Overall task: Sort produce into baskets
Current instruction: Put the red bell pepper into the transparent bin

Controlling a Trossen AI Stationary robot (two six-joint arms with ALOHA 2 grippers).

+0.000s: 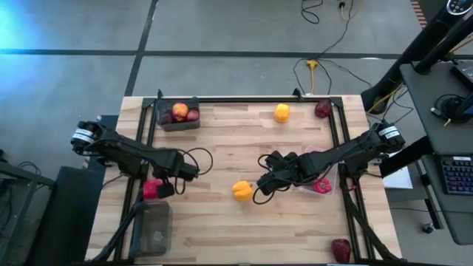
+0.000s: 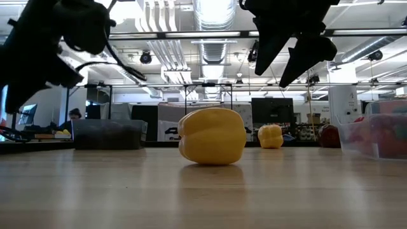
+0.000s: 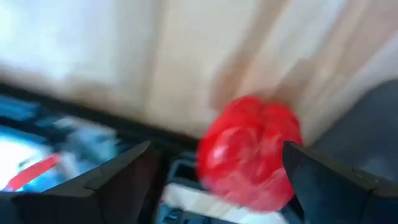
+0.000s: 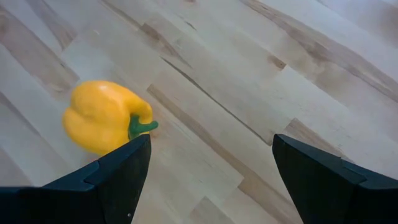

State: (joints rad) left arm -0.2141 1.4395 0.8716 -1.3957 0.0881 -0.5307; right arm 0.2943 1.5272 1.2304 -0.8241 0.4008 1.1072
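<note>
My left gripper (image 1: 164,186) is open near the table's left edge. A bright red bell pepper (image 1: 151,190) sits just beyond its fingertips, and the left wrist view shows the pepper (image 3: 249,162) between the spread fingers, blurred. My right gripper (image 1: 260,188) is open and empty, raised above the table just right of a yellow bell pepper (image 1: 242,191) that rests on the wood. That pepper also shows in the right wrist view (image 4: 106,117) and in the low view (image 2: 212,135). A dark bin (image 1: 155,230) stands at the near left.
A dark bin (image 1: 179,116) at the far left holds dark red apples and an orange fruit. A clear bin (image 1: 323,185) with red peppers stands under the right arm. A yellow pepper (image 1: 281,112) and an apple (image 1: 322,108) lie at the far edge. Another apple (image 1: 341,249) lies at the near right.
</note>
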